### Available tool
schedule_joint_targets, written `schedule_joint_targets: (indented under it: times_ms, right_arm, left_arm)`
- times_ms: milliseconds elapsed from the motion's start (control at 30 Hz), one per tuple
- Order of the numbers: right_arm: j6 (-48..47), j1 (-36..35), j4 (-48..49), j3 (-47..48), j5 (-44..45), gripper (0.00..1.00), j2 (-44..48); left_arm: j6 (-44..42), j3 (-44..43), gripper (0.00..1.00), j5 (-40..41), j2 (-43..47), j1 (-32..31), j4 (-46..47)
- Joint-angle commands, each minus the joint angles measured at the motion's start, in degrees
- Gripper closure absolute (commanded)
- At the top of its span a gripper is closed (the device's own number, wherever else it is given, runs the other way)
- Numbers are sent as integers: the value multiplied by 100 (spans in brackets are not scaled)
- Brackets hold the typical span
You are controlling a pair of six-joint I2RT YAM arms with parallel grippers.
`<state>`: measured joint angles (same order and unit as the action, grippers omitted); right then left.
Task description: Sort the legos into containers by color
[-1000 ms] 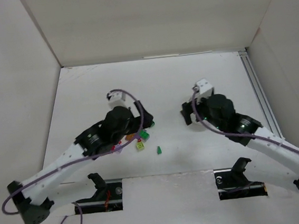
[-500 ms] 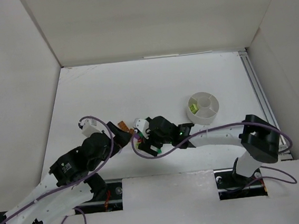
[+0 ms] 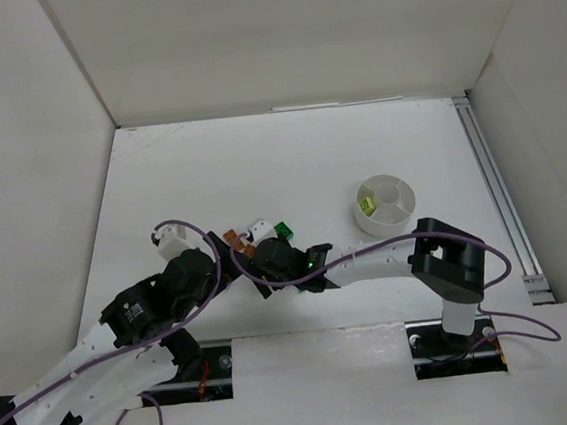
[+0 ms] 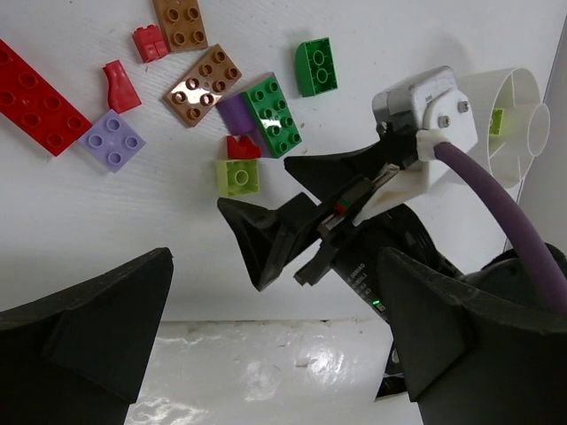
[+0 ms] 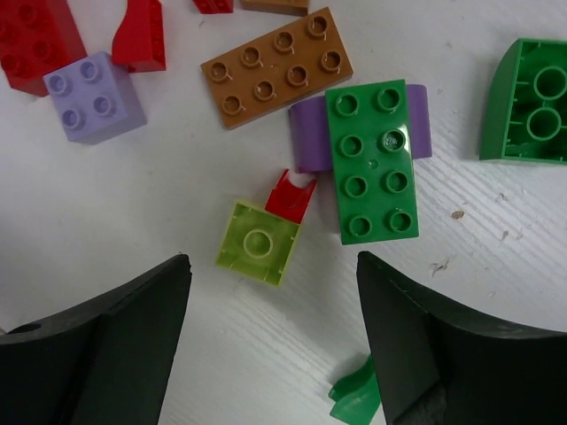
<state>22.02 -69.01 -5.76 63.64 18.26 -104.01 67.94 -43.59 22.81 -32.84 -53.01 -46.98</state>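
Shows the right pincer (image 5: 270,266) gaping wide, gripping nothing, poised low above a lime brick (image 5: 259,243) on the white table (image 5: 133,230). Shows a red chip (image 5: 291,195) touching that brick's corner, and just beside it a dark green brick (image 5: 372,159) lying across a lilac piece (image 5: 306,137). Looks set to close on the lime brick.

Could drag the red chip along, or nudge the dark green brick, given such tight packing. Could also tip so small a brick out of the grip. Places a green scrap (image 5: 354,394) right against one finger (image 5: 399,336), easy to knock.

Farther out: brown brick (image 5: 276,66), lilac square (image 5: 93,96), red brick (image 5: 31,35), curved green one (image 5: 527,88).

Shows the left pincer (image 4: 275,257) fully spread and empty, hovering close behind the right; could collide.

Puts the dish (image 3: 384,206) well off to the right, with a lime piece (image 3: 367,204) already inside.
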Motion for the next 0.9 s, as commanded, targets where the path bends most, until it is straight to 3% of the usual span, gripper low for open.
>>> schedule_joint_targets:
  times_ms: [0, 133, 233, 367, 500, 533, 567, 867]
  right_arm:
    - [558, -138, -215, 351, 345, 21, -207]
    - [846, -139, -530, 596, 458, 25, -436]
    - [900, -139, -593, 597, 643, 38, -488]
    - [953, -139, -663, 720, 757, 44, -629]
    - [953, -139, -725, 782, 758, 70, -604]
    - [953, -139, -725, 782, 697, 80, -534]
    - [857, -139, -647, 704, 696, 83, -446]
    - [172, 62, -1146, 246, 1109, 79, 1346]
  left_arm:
    - [88, -70, 0, 101, 128, 2, 58]
    - [140, -70, 0, 101, 251, 2, -47]
    - [140, -70, 0, 101, 383, 2, -48]
    - [193, -70, 0, 101, 436, 2, -100]
    - [193, -70, 0, 101, 436, 2, -101]
    - [193, -70, 0, 101, 436, 2, -101]
    - [193, -70, 0, 101, 436, 2, -101]
    - [-167, -70, 0, 101, 112, 2, 382]
